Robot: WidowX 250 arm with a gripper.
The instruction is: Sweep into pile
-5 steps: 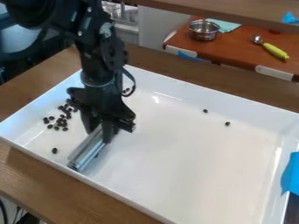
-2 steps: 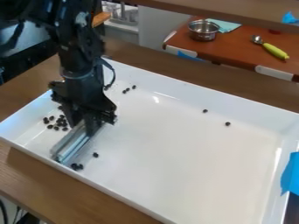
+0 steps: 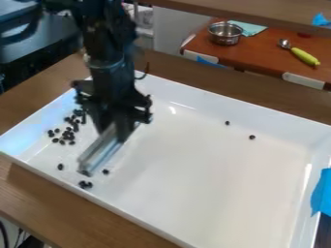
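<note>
Black robot arm [image 3: 107,53] enters from the top edge, left of centre, and hangs down over the left part of a large white rectangular tray [image 3: 213,193]. Black two-finger gripper [image 3: 112,131] points downward, pincer clamped on a silvery, straight-edged bar [image 3: 98,154]. Bar slants from the grip toward the tray's lower-left wall; whether it touches the floor, cannot tell. Small dark bean-like pieces [image 3: 67,135] lie clustered left of the gripper, a few loose around the bar's lower end, two apart near the far wall
</note>
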